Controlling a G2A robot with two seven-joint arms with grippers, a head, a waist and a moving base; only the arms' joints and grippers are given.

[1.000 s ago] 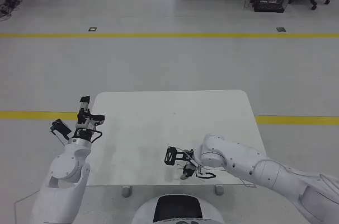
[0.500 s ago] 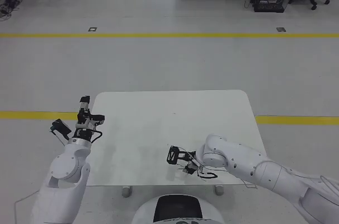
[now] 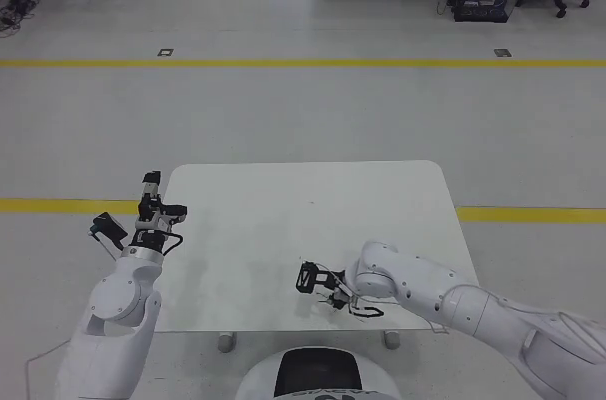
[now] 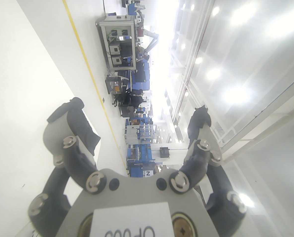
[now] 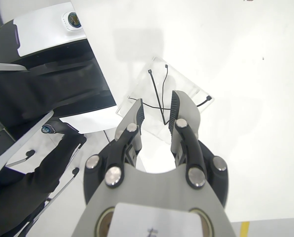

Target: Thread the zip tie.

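Left gripper [image 4: 138,107]: just beyond the left edge of the table [image 3: 303,200], fingers spread, nothing between them, aimed away from the work.

Right gripper [image 5: 158,97]: near the front edge, fingers partly closed, holding nothing, poised above a clear tray [image 5: 186,80].

Several black ties [image 5: 155,87] lie crossed on the tray. The crossing sits in line with the gap between the right fingers, below them, and no contact is visible.

Step in hand, by judgement: pick-up of one tie; threading is not begun. The next move calls for lowering onto a single strap and closing without catching its neighbours. The straps are thin and lie flat, so the pinch must be exact.
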